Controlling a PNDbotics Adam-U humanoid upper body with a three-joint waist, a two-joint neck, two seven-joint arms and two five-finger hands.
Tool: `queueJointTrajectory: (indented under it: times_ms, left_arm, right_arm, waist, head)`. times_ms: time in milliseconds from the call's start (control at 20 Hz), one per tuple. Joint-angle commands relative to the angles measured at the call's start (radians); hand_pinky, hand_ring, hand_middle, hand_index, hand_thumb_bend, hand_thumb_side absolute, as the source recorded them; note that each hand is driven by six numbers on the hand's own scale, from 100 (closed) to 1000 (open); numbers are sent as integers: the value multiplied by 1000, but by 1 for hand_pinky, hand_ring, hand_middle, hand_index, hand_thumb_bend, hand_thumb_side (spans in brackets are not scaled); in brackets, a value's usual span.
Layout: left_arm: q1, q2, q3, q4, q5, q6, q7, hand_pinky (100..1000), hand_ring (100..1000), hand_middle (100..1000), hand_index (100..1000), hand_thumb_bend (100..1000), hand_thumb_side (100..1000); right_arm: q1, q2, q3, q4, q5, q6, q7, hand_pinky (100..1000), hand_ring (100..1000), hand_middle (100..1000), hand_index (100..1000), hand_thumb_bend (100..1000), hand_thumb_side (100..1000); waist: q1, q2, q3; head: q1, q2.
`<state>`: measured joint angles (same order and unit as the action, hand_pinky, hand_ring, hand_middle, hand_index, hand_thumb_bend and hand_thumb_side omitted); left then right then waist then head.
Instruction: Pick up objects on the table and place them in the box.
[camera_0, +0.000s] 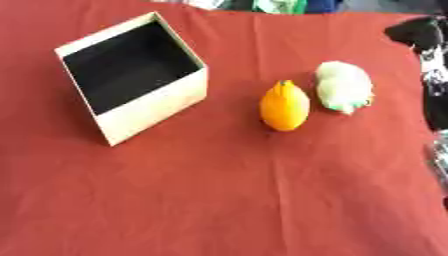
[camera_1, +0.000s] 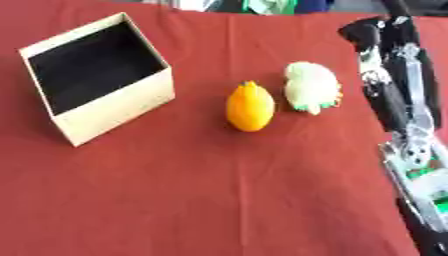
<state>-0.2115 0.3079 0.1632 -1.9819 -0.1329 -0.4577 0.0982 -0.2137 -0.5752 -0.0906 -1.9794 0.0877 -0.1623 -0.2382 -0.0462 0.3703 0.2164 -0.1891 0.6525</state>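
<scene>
The right hand (camera_1: 376, 35) showed only as a dark, blurred shape at the upper right, above a black and silver forearm (camera_1: 404, 100) that ran down the right edge and was cut off at the bottom; whether its fingers were straight or curled could not be told, and nothing could be seen in its hold. The left hand appeared in neither view. A strip of coloured shapes along the far edge of the table was too cropped to identify. The orange fruit-like object (camera_0: 284, 106) lay on the red cloth (camera_0: 219, 200) near the middle, its long axis running roughly away from the camera and its small pointed tip at the far end. It was smooth, oval and orange. Just beside it on the right, apparently apart from it, lay a pale cream and greenish rounded object (camera_0: 343, 86) with a bumpy outline, its details too soft to make out. The box (camera_0: 153, 107), open-topped with tan walls and a dark interior, stood to the left, turned askew so one corner pointed toward the camera, and held nothing visible.
</scene>
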Motion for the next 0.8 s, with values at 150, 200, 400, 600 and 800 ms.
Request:
queueJointTrajectory:
  times_ms: [150, 200, 400, 600, 800]
  left_arm:
    - [-3, 29, -2, -18, 0, 2, -4, 717, 809, 809, 845, 129, 786]
    - [-2, 30, -2, -18, -1, 2, -4, 717, 809, 810, 844, 128, 786]
    - [-1, 33, -5, -18, -2, 1, -6, 717, 810, 810, 844, 127, 786]
    - [0, 33, -6, -18, -3, 1, -8, 717, 810, 810, 843, 126, 787]
    - [0, 33, -7, -18, -4, 2, -8, 716, 810, 810, 843, 125, 787]
  right_arm:
    - [-29, -142, -7, -10, 211, 112, 115, 813, 789, 723, 984, 100, 784]
    - [-34, -160, -5, -9, 247, 125, 136, 818, 803, 748, 979, 100, 792]
    - [-53, -245, 12, 17, 369, 166, 223, 839, 844, 811, 970, 100, 837]
    - [-69, -306, 29, 48, 437, 181, 312, 859, 873, 849, 975, 100, 758]
    - [-86, -343, 43, 63, 435, 186, 417, 873, 890, 866, 987, 100, 614]
  waist:
    - [-4, -23, 1]
    - [-4, -23, 1]
    - [-7, -23, 4]
    - [-8, -21, 7]
    - [-9, -21, 9]
  head:
    - [-6, -1]
    - [-7, -1]
    - [-10, 2]
    - [-11, 0]
    - [-9, -3]
